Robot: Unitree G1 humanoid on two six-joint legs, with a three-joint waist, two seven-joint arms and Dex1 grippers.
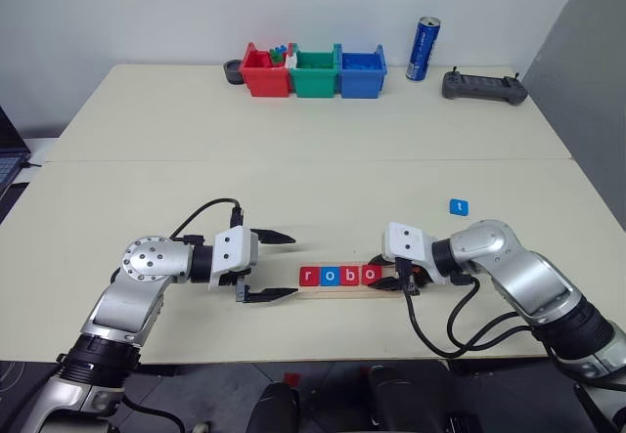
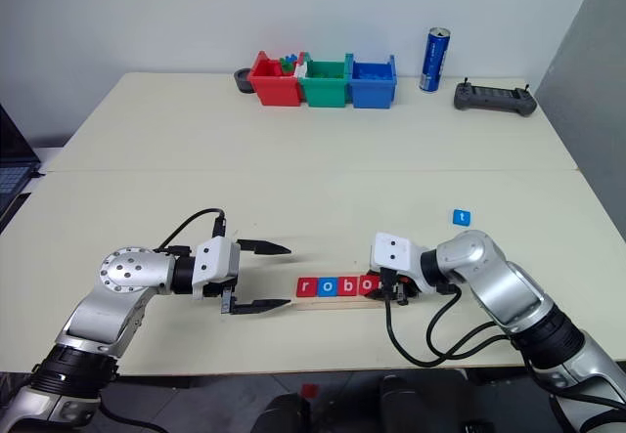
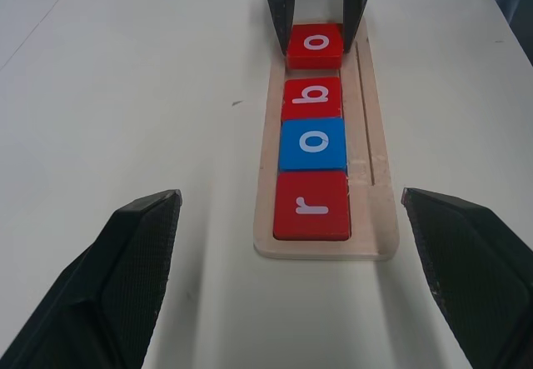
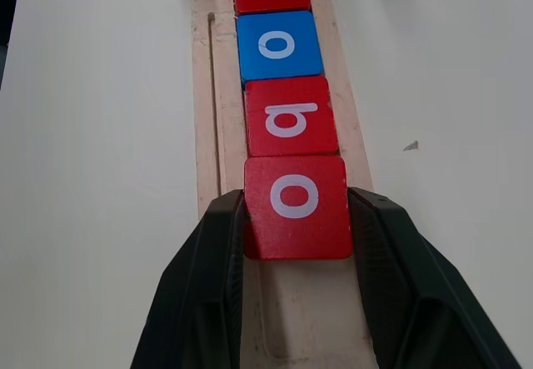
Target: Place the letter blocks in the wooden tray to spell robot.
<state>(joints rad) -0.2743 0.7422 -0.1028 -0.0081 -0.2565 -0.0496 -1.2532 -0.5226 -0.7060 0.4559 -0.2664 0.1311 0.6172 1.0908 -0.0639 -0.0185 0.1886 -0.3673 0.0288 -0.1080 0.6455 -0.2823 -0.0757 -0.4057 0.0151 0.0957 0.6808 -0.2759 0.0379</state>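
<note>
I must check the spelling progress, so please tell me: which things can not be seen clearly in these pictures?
- Right end of the wooden tray: head views, hidden behind the right gripper.
- Whether the second red o block lies fully flat: right wrist view, its sides covered by the fingers.
- Contents of the bins: head views, too small.
- Blue t block: left wrist view, cut off by the edge.
</note>
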